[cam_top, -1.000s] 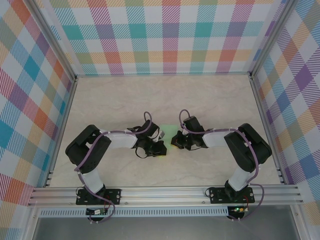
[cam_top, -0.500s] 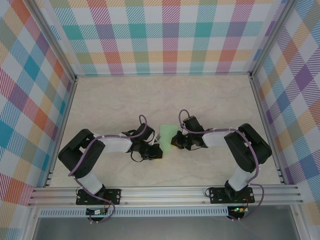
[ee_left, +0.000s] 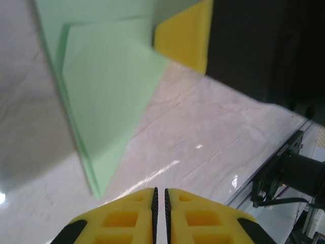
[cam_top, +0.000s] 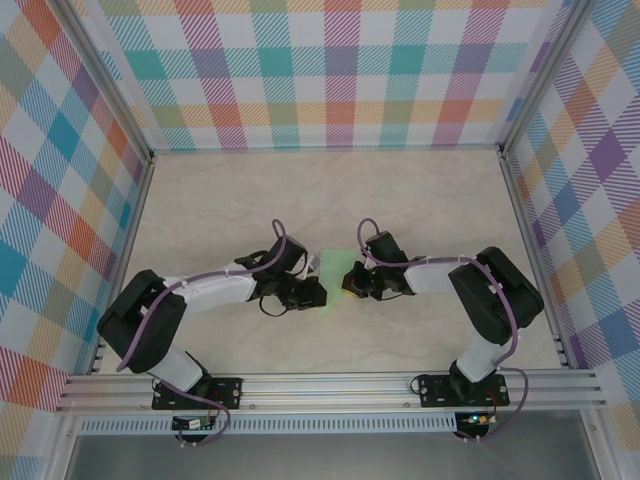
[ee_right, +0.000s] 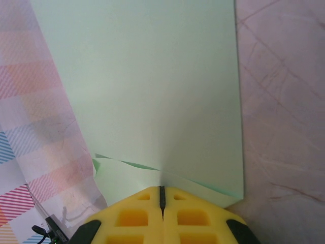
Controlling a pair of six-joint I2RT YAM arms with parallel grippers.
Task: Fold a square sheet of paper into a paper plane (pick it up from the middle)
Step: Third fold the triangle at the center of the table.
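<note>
Left gripper (ee_left: 160, 194): jaws nearly touching, nothing between them, just beside the square sheet of paper (ee_left: 109, 91). Sheet is partly folded and sits between the arms; looks light, limp, quick to crease or slip, so best taken on the doubled edge. Right gripper (ee_right: 161, 194) pinches its edge, jaws pressed tight.

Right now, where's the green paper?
Top view: the green paper is mid-table between the two arms, pinched in the shut right gripper; the left gripper is just beside it.
</note>
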